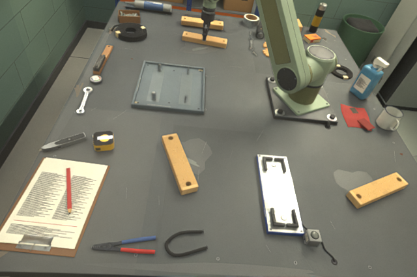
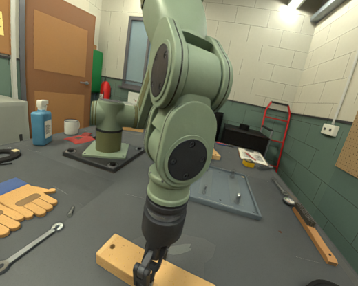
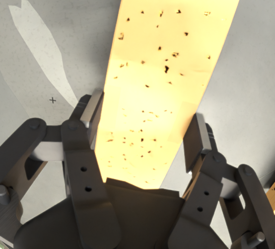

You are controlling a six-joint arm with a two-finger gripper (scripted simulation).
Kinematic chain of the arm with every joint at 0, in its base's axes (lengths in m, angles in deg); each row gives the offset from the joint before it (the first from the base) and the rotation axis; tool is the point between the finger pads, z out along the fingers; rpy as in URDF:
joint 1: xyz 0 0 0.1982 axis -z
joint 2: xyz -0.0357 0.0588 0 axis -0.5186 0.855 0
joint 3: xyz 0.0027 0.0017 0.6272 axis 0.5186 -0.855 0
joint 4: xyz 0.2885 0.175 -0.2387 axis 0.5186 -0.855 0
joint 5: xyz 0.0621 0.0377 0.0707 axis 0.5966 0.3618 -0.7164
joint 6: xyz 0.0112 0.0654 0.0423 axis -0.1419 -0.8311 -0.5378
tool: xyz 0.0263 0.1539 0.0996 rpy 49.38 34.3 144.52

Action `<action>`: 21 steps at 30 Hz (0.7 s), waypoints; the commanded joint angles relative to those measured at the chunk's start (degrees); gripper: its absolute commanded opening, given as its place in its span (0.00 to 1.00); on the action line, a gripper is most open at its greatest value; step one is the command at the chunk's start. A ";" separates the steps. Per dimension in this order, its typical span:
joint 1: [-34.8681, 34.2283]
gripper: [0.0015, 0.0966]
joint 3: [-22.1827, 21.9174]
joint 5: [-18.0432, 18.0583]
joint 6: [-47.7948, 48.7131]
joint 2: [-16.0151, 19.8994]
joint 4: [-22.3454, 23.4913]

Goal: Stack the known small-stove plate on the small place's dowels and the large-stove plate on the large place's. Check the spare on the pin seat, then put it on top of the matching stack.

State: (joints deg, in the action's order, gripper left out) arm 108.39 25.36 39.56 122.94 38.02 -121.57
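Observation:
A cork-coloured plate lies flat at the far side of the table, and my gripper is closed across its width from above. In the wrist camera the plate runs between the fingers of the gripper. A second plate lies just behind it. A third plate lies at the table's middle and another at the right. The blue-grey dowel tray sits in the centre, with upright dowels and a pin. The white pin seat plate lies at the near right.
The arm's base is bolted at the right of the tray. A clipboard, pliers, tape measure, knife and wrench lie at the left. Work gloves and a wrench lie beside the held plate.

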 commanded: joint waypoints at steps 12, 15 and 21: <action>0.02 0.07 0.37 0.04 0.00 -0.46 -0.73; 0.02 0.07 0.90 0.03 0.00 -1.27 -2.02; 0.01 0.07 2.34 0.02 0.00 -3.19 -5.32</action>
State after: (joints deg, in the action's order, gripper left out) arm 108.40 27.63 39.58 122.94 34.89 -126.96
